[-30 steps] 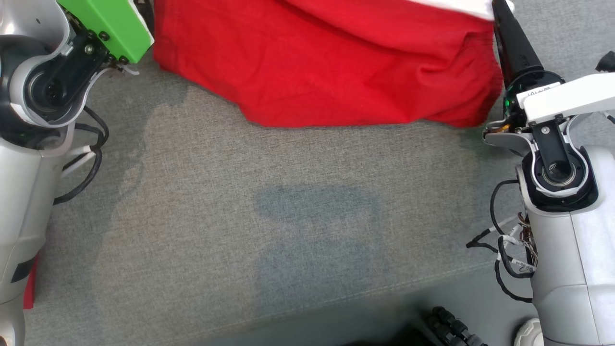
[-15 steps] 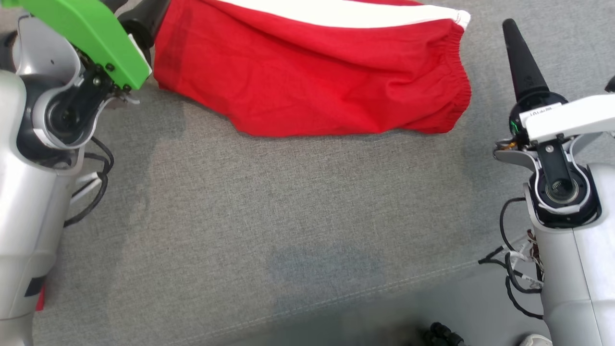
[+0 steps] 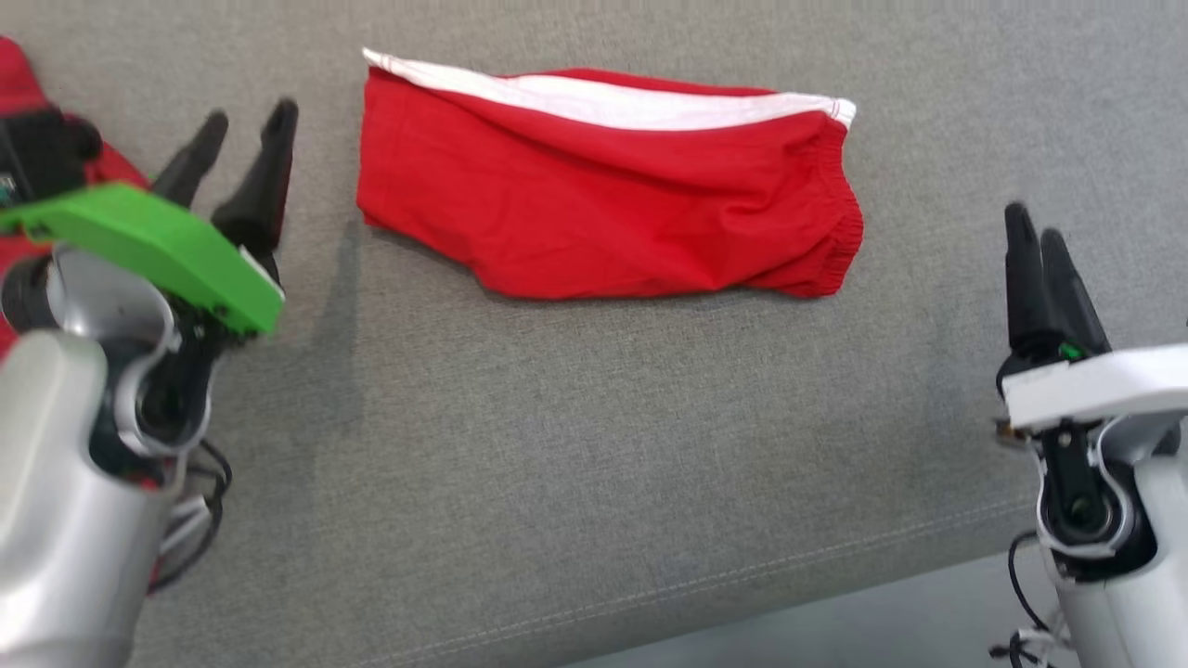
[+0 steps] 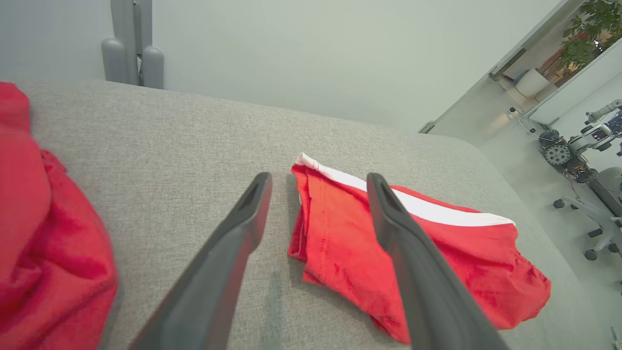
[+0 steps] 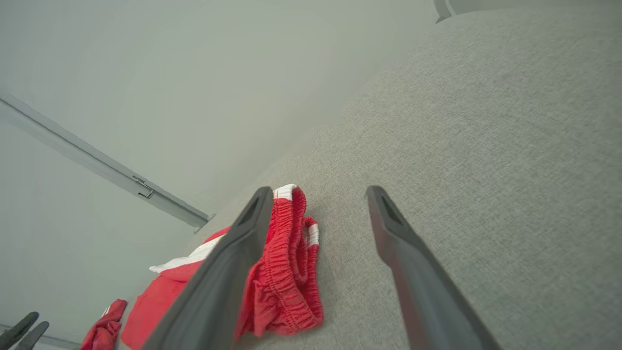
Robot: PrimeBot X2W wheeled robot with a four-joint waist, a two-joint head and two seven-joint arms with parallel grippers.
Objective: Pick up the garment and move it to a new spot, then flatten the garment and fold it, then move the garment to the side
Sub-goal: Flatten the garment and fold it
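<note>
Red shorts with a white stripe [image 3: 603, 204] lie folded on the grey cushioned surface [image 3: 557, 445], their elastic waistband at the right end. My left gripper [image 3: 246, 134] hovers just left of the shorts, open and empty; its wrist view shows the shorts [image 4: 413, 253] behind the right finger [image 4: 413, 272]. My right gripper [image 3: 1038, 237] hangs to the right of the shorts, apart from them, its fingers spread in the wrist view with the gathered waistband [image 5: 291, 277] behind the left finger [image 5: 228, 277]. Nothing is held.
Another red garment [image 3: 37, 121] lies bunched at the far left, also seen as red cloth [image 4: 39, 262] in the left wrist view. The surface's front seam and edge [image 3: 742, 575] run along the bottom. A wall stands behind; office chairs and another robot [image 4: 583, 146] stand far right.
The head camera has pulled back, so the picture shifted. Both grippers have come off the shorts and drawn back toward me; the shorts now lie flat and free.
</note>
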